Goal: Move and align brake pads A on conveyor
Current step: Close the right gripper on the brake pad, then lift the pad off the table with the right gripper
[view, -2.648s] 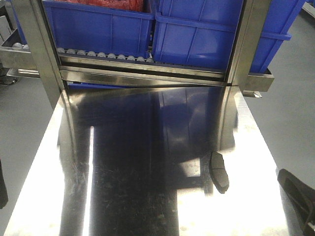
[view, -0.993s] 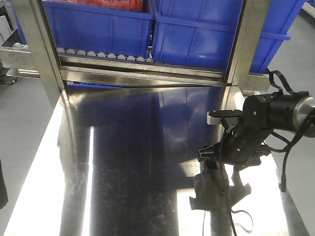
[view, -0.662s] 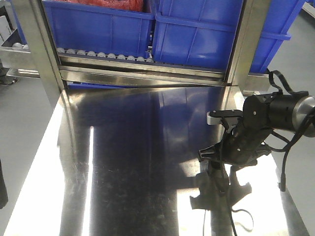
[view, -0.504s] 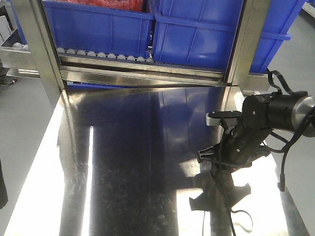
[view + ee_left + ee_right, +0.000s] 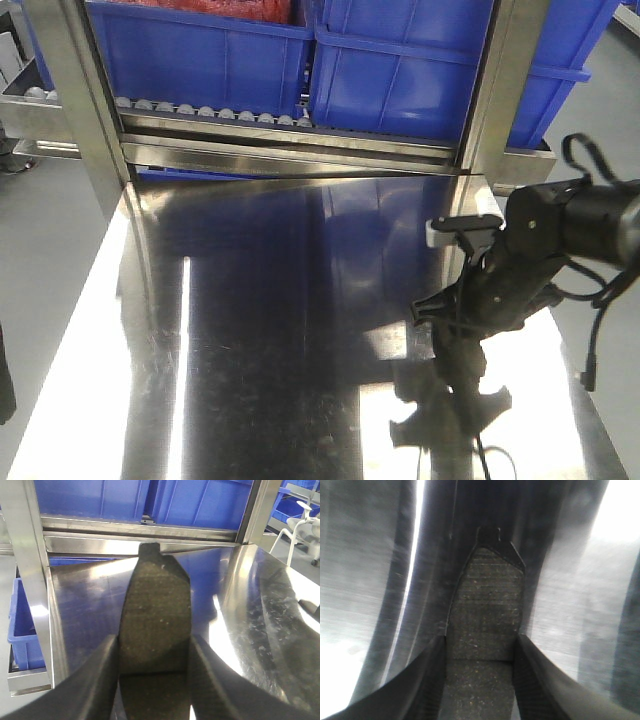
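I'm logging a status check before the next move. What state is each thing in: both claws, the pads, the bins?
Left claw: shut on a dark grey oblong brake pad.
Right claw: shut on a second dark grey brake pad, low over the shiny steel tabletop; contact unclear.
Blue plastic bin, image left: on the rack, holding red items.
Blue plastic bin, image right: on the rack, contents hidden.

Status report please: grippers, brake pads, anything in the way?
Left gripper shut on first brake pad. Right gripper shut on second brake pad, over steel tabletop. Conveyor in view; no obstacle seen.
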### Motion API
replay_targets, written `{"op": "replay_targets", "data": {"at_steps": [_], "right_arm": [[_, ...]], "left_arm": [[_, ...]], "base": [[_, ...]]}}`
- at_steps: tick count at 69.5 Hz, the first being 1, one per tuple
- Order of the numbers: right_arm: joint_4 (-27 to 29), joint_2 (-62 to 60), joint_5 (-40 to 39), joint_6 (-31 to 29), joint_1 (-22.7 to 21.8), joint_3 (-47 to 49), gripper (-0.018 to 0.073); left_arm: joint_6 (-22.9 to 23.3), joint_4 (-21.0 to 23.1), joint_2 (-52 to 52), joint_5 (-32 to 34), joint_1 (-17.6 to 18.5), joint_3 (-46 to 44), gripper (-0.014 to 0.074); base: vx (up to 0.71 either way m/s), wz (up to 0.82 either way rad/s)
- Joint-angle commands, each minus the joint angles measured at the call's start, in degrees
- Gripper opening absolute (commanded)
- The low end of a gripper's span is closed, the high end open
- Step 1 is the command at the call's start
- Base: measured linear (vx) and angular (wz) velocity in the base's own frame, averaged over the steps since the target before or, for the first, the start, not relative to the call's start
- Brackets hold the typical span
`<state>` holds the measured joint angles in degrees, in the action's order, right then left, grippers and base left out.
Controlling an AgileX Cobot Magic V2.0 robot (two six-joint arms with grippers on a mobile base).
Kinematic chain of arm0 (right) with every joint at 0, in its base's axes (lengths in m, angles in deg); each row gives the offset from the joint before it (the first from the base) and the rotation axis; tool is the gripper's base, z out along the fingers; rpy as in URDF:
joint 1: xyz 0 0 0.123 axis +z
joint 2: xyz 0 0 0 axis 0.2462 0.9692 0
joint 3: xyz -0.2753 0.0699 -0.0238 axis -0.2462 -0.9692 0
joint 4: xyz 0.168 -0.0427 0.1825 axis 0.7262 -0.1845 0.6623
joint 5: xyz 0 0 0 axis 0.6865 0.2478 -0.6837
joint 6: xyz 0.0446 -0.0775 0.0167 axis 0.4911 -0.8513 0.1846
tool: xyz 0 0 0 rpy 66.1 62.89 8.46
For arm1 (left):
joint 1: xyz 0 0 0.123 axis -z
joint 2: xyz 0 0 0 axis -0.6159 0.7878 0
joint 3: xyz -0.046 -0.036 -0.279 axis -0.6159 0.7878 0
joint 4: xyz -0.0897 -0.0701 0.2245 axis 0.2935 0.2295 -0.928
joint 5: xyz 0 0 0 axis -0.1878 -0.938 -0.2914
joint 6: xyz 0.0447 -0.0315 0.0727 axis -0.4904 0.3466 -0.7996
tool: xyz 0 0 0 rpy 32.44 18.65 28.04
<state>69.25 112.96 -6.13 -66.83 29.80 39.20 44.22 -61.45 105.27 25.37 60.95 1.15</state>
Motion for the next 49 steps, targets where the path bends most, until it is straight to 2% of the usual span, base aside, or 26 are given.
{"op": "replay_targets", "data": {"at_steps": [1, 20, 34, 49], "right_arm": [[-0.6, -6.5, -2.6, -0.5, -0.1, 1.5, -0.0006], [-0.8, -18.4, -6.8, -3.6, -0.1, 0.0, -0.0005], [-0.8, -31.7, -16.8, -3.9, -0.1, -11.6, -0.0003], [-1.8, -46.8, -18.3, -4.0, -0.1, -23.7, -0.0003]], "left_arm": [[0.1, -0.3, 0.3, 5.6, 0.4, -1.7, 0.0073], [0.1, -0.3, 0.3, 5.6, 0.4, -1.7, 0.0073], [0.1, -0.3, 0.3, 5.6, 0.4, -1.7, 0.0073], [0.1, -0.3, 0.3, 5.6, 0.4, -1.7, 0.0073]], "base": [[0.0, 0.0], [0.0, 0.0], [0.0, 0.0], [0.0, 0.0]]}}
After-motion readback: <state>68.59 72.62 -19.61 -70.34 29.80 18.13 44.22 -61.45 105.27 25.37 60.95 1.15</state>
